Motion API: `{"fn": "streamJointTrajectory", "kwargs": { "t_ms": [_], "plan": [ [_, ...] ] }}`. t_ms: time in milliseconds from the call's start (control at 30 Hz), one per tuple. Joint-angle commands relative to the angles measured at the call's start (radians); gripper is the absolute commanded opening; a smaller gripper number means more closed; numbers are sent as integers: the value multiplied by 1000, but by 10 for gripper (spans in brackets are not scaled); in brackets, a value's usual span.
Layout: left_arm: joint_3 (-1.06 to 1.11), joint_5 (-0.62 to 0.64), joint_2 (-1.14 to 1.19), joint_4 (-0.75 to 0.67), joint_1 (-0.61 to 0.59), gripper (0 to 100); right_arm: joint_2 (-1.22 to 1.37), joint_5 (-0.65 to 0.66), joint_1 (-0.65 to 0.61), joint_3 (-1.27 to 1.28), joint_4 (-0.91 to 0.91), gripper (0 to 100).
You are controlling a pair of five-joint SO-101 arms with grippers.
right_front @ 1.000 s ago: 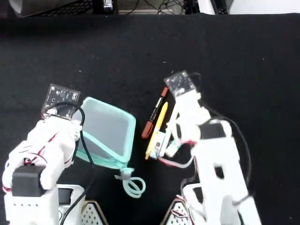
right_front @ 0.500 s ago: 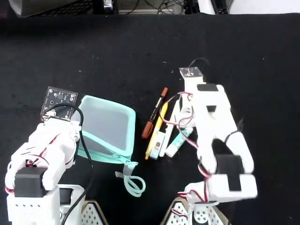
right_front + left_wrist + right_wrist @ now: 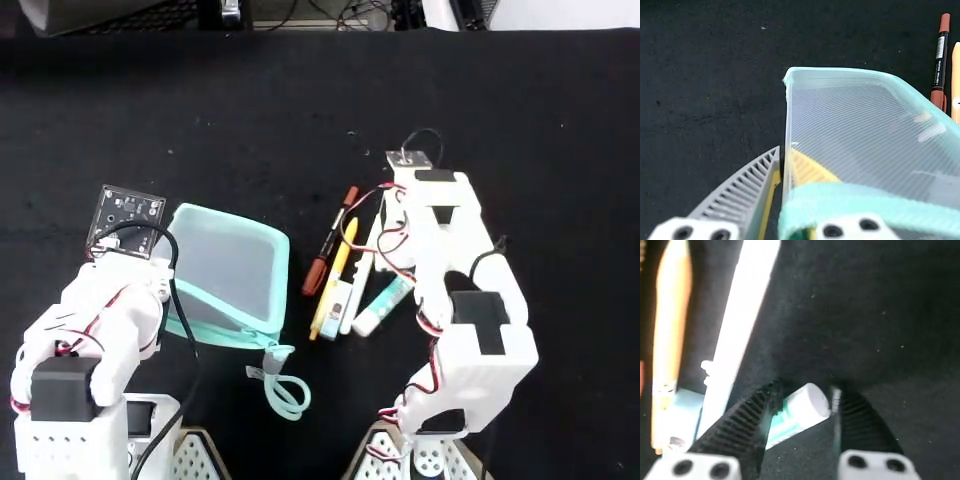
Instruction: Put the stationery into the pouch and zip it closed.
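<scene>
Straddling the tube: right gripper (image 3: 804, 390), jaws narrowly parted on either side of the capped end of the white-and-teal tube (image 3: 799, 412), which lies flat on the black table (image 3: 200, 120).
Left gripper (image 3: 785, 150): clamped on one wall of the pouch (image 3: 860, 130), grey finger outside, the other seen through the mesh inside.
Pouch position: mint-edged, lying beside the left arm, its looped zip cord (image 3: 285, 392) trailing from the near corner.
Stationery: brown marker (image 3: 332, 240), yellow pen (image 3: 338, 265), white pen (image 3: 362, 275) and pale-blue block (image 3: 335, 300) lie side by side between pouch and right arm, all outside the pouch.
</scene>
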Motion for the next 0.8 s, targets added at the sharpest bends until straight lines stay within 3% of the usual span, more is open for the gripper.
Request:
{"fn": "streamJointTrajectory", "kwargs": {
  "t_ms": [0, 333, 533, 767],
  "plan": [
    [-8, 6, -6, -20, -8, 30, 2, -2, 8, -27, 6, 36],
    [-8, 6, -6, -20, -8, 30, 1, 57, 15, -156, 55, 17],
    [-8, 6, -6, -21, -8, 30, -139, 54, 18, -99, 144, 175],
    [-7, 6, -6, -35, -8, 30, -289, 40, 44, 41, 160, 163]
  ]
}}
